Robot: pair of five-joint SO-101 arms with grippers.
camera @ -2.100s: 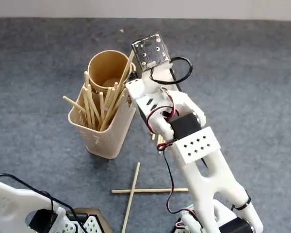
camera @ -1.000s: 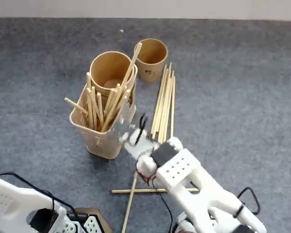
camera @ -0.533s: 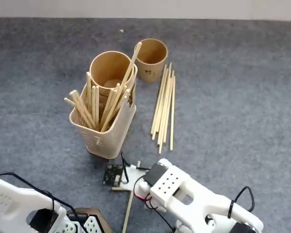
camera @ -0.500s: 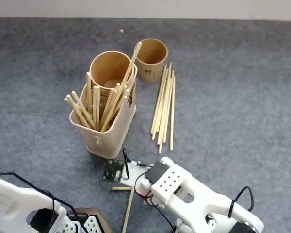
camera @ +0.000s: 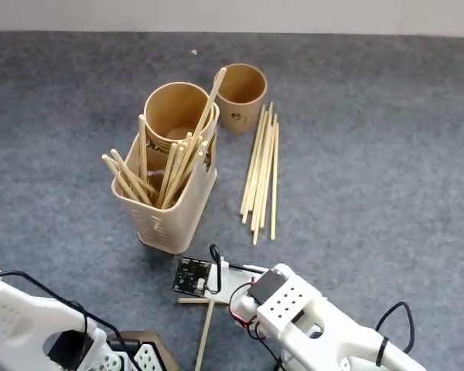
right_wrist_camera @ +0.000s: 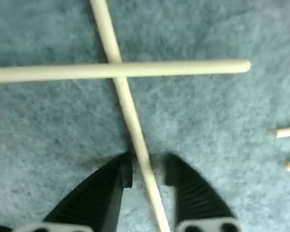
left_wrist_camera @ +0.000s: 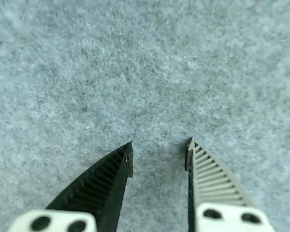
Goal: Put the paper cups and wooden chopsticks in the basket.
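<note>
Grey carpet (camera: 387, 154) below a pale wall strip (camera: 294, 14)

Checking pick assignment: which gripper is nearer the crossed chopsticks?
Right. The right gripper sits open around one of the crossed chopsticks; the left gripper hangs over carpet, apart from them.

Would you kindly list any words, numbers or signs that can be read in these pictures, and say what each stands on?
No text can be read.
Basket: a raised mark on its front wall, too small to read.
Smaller paper cup: a dark mark on its side, too small to read.
</note>
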